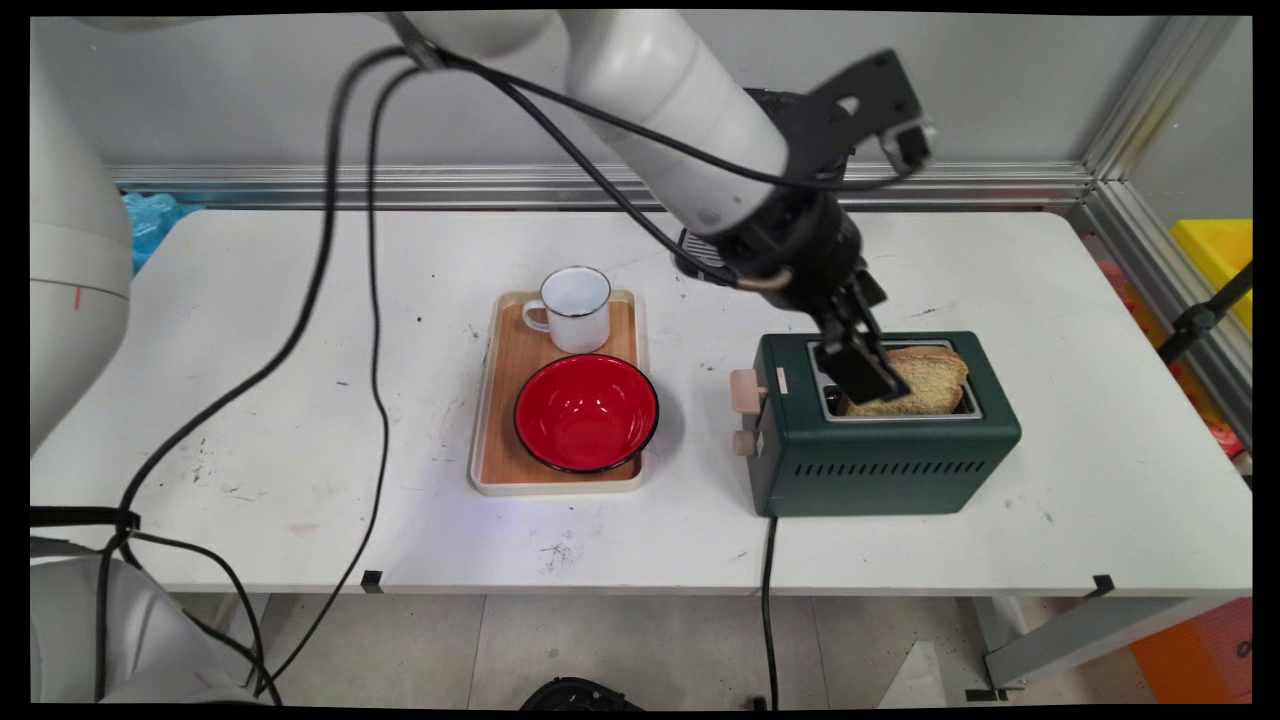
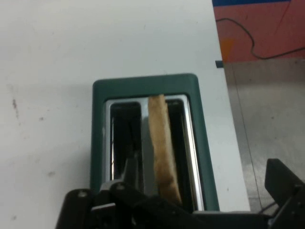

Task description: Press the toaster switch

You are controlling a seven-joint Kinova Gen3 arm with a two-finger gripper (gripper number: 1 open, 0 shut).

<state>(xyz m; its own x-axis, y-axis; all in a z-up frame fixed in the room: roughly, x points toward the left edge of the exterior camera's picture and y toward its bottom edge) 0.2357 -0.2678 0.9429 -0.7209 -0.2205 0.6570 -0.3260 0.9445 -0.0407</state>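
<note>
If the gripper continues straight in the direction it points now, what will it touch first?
Most likely the slice of bread standing in the green toaster. The gripper points down at the toaster's top, right at the slice. Whether it already touches the bread is unclear.

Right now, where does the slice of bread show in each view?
Main view: slice of bread right of centre, standing in the green toaster, just beside the gripper.
Hand view: bread centre, edge-on, in the right slot.
Shared landmark: the toaster.
</note>
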